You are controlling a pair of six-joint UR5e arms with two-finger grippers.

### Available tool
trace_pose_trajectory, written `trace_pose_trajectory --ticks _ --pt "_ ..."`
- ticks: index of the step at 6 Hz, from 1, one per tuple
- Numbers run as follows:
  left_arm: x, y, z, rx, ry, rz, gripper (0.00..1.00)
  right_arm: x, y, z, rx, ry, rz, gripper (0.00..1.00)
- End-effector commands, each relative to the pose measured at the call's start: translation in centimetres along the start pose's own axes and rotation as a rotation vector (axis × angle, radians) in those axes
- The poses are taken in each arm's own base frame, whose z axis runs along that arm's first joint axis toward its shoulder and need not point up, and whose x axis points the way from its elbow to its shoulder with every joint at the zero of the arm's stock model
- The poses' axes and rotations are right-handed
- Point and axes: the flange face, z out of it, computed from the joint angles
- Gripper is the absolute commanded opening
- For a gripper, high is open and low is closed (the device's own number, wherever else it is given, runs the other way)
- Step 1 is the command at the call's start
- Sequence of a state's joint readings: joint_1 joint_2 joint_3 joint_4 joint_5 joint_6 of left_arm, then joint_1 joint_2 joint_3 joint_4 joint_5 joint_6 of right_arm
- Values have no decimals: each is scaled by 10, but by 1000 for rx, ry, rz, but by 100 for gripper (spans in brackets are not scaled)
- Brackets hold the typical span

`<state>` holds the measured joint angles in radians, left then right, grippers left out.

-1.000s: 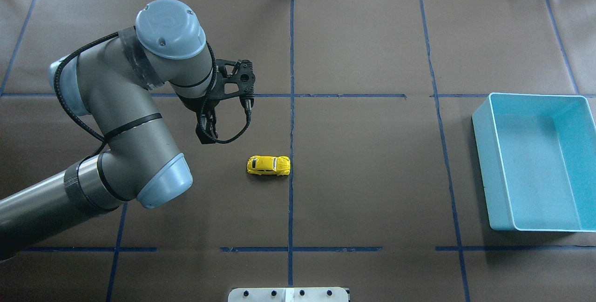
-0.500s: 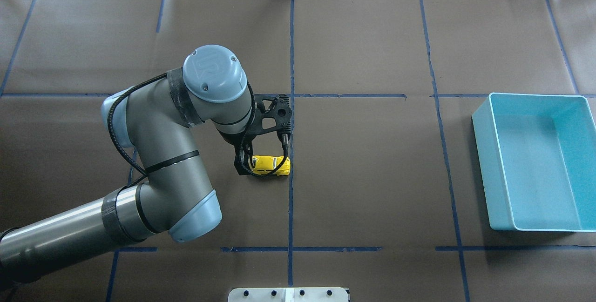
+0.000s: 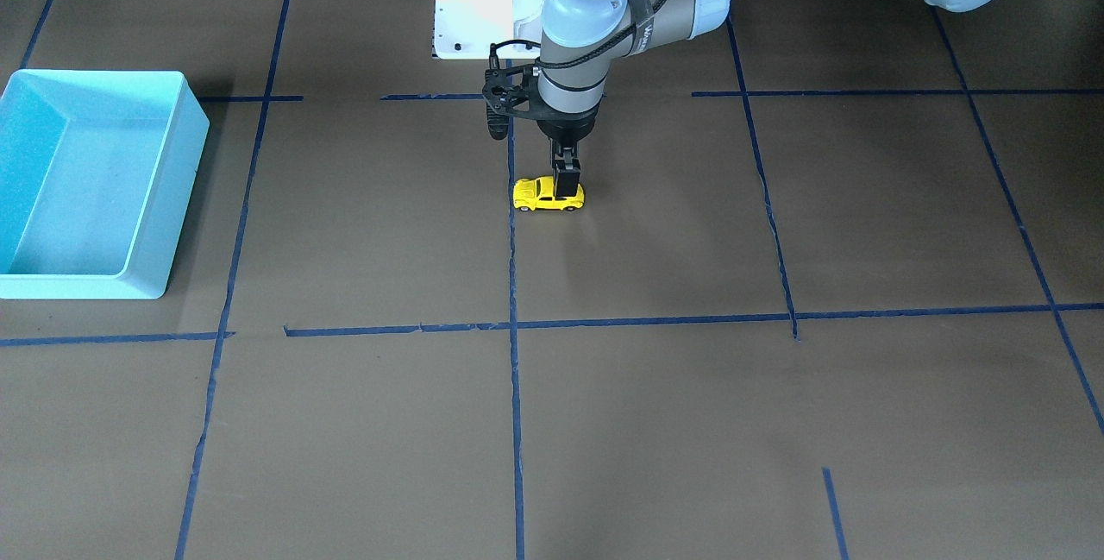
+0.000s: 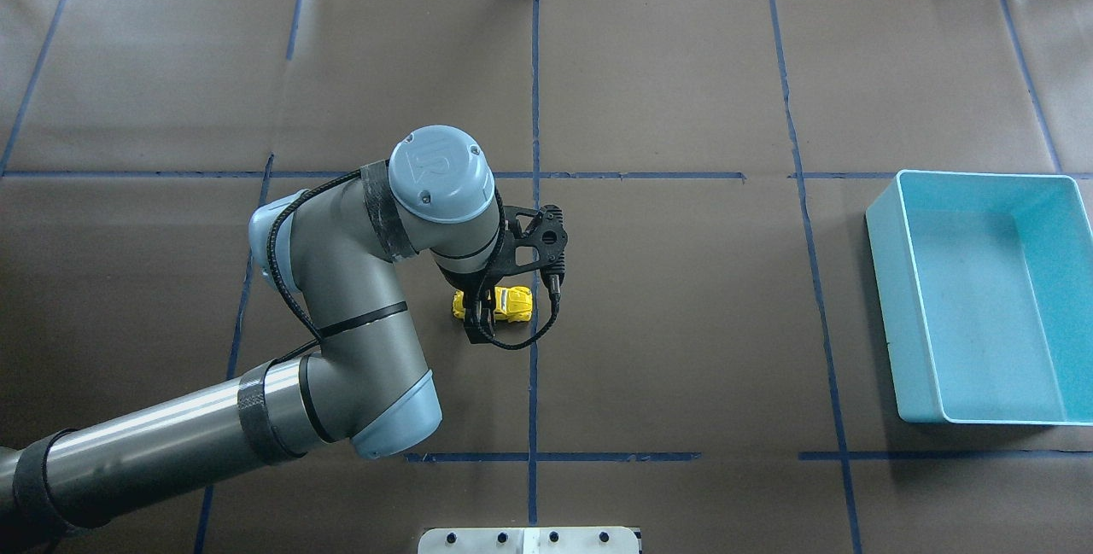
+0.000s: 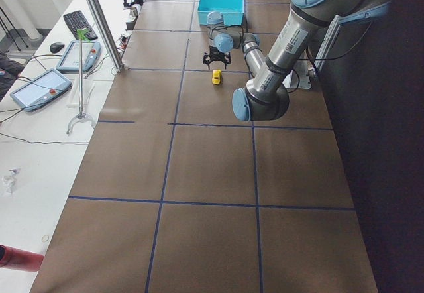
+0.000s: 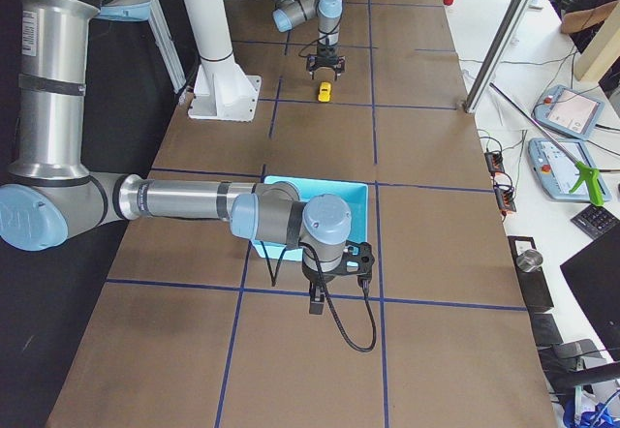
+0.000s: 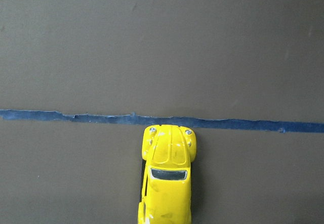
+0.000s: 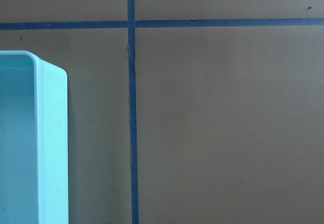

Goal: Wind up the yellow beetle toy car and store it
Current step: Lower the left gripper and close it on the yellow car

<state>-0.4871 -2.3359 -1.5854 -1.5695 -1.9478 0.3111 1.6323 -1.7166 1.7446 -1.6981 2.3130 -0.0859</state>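
Observation:
The yellow beetle toy car [image 4: 515, 302] stands on the brown table beside a blue tape line, also in the front view [image 3: 543, 195] and the left wrist view [image 7: 166, 183]. My left gripper [image 4: 480, 315] is lowered over the car's rear half; the black fingers are still above the car, and the jaws are open. The turquoise bin [image 4: 884, 298] lies empty at the far right. My right gripper [image 6: 316, 302] hovers by the bin's outer corner; I cannot tell whether it is open or shut.
Blue tape lines divide the brown table cover [image 4: 683, 323] into squares. A white base plate [image 3: 483, 8] sits at the robot's side. The bin's rim [image 8: 50, 148] fills the left of the right wrist view.
My left arm has swung right and toward the car, and the gripper has come from beside the car's left end to over its rear half. The car has not moved.

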Motion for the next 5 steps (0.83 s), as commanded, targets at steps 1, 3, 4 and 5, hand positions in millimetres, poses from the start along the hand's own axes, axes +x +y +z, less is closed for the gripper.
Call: trace_pose_trajectory --ticks 1,3,4,5 --pt "-7 0 17 9 -5 5 100 0 0 0 0 0 0 100" --pt "-2 -7 33 8 -4 15 100 0 0 0 0 -2 0 100" --pt "-1 -10 33 6 -24 20 100 2 2 2 -5 -2 4 100" --pt "-2 -11 37 12 -25 22 100 1 1 1 -3 -2 2 100"
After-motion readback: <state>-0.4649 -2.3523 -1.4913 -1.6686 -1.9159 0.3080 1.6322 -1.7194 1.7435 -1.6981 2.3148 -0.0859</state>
